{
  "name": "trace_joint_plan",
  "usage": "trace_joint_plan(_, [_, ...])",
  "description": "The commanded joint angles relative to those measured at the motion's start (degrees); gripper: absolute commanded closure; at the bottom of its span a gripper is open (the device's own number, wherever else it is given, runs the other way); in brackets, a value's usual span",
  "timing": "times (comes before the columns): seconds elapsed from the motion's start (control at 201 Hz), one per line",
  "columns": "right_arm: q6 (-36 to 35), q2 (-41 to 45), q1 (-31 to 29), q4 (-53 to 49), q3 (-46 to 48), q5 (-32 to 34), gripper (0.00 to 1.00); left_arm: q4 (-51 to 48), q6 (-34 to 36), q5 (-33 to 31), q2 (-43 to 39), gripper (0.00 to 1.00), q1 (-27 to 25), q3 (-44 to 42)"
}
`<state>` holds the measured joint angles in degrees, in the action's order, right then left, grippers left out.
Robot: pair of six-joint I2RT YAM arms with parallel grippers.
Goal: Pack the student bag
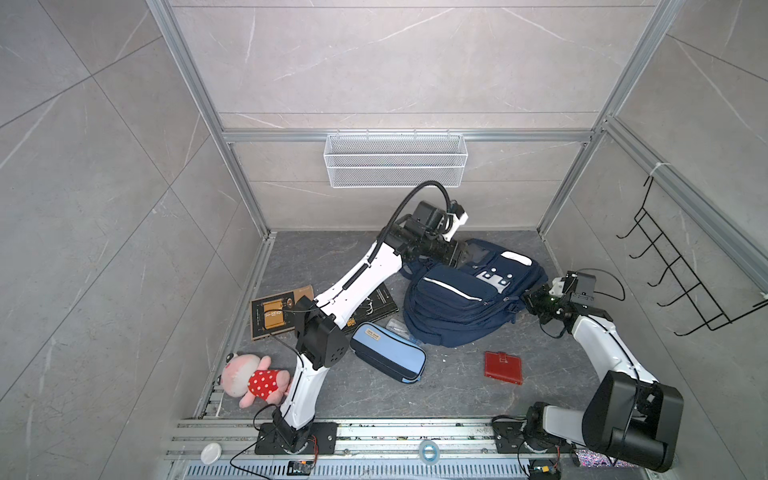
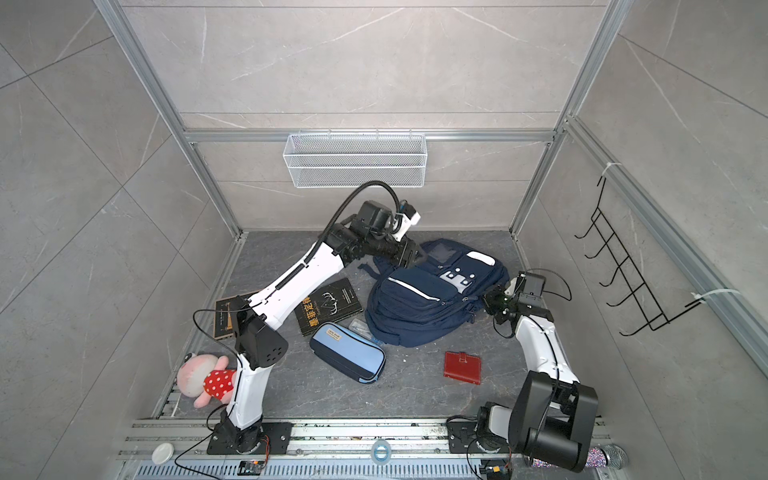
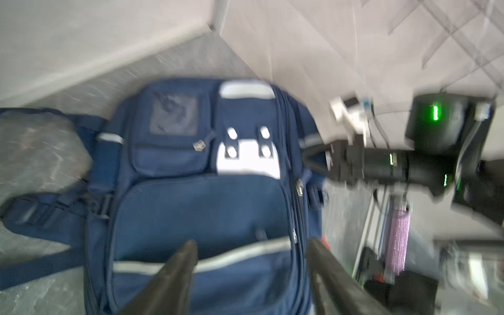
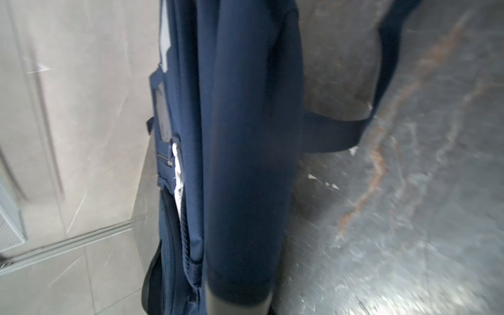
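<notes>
Slipping is the main risk, I think: the right hand [image 1: 530, 300] is closed on only a padded side edge of the student bag [image 1: 453, 299], so soft fabric may pull out when lifted. This bag lies front-up on the surface [image 1: 457, 395]. The left hand [image 3: 252, 242] hovers over the bag's long side, fingers [image 3: 180, 272] apart, holding nothing

We see the backpack [image 1: 453, 307] as matt navy woven cloth with shiny white stripes (its front pocket looks mesh-textured). The floor [image 1: 457, 395] looks like polished grey stone, the basket [image 1: 395, 160] white wire mesh, the toy [image 1: 239, 374] fuzzy plush, the wallet [image 1: 503, 368] smooth red leather-like, and the rails [image 1: 374, 432] brushed metal.
</notes>
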<state>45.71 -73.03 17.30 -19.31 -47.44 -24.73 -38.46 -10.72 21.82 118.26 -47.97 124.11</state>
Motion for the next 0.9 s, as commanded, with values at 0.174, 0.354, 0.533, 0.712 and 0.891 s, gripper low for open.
trace_joint_plan(0.174, [1.9, 1.8, -3.0, -10.5, -12.6, 9.7, 1.0, 5.7, 3.7, 8.1, -6.3, 0.66, -7.7, -12.8])
trace_joint_plan(0.354, [5.5, 0.9, -4.3, -12.7, -15.5, 12.4, 1.0, 5.5, 7.4, 11.0, -4.5, 0.61, -9.7, -13.9])
trace_joint_plan(0.533, [6.0, 0.1, -6.6, -15.7, -19.0, 15.5, 1.0, 7.9, 8.2, 12.9, -0.9, 0.62, -11.1, -11.6])
trace_joint_plan(0.712, [6.2, -0.2, -7.0, -17.0, -19.8, 16.6, 1.0, 4.7, 10.5, 15.6, 3.6, 0.66, -12.8, -3.4])
trace_joint_plan(0.891, [6.7, -0.7, -7.2, -17.5, -21.0, 16.8, 1.0, 7.9, 7.2, 14.6, 8.3, 0.72, -12.9, -2.9])
